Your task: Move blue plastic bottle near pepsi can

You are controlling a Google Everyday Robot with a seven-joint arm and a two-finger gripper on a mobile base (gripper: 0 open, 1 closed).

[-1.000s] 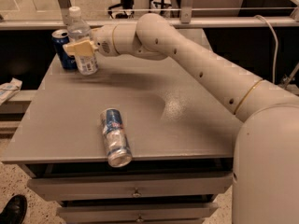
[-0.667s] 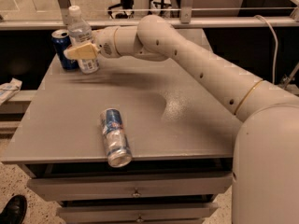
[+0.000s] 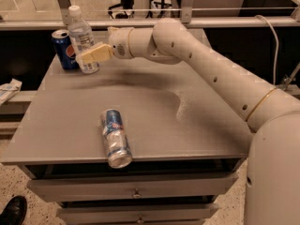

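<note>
Dim, warm overhead light — the jaws, open beside the blue plastic bottle (image 3: 80,37) far-left, softly shadow the table (image 3: 211,130).

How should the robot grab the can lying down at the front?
Grip the can around its middle, straight down from above, pinching its two long sides: it lies flat, ends pointing front and back, and could roll sideways. The gripper is at the back, by the blue plastic bottle.
</note>
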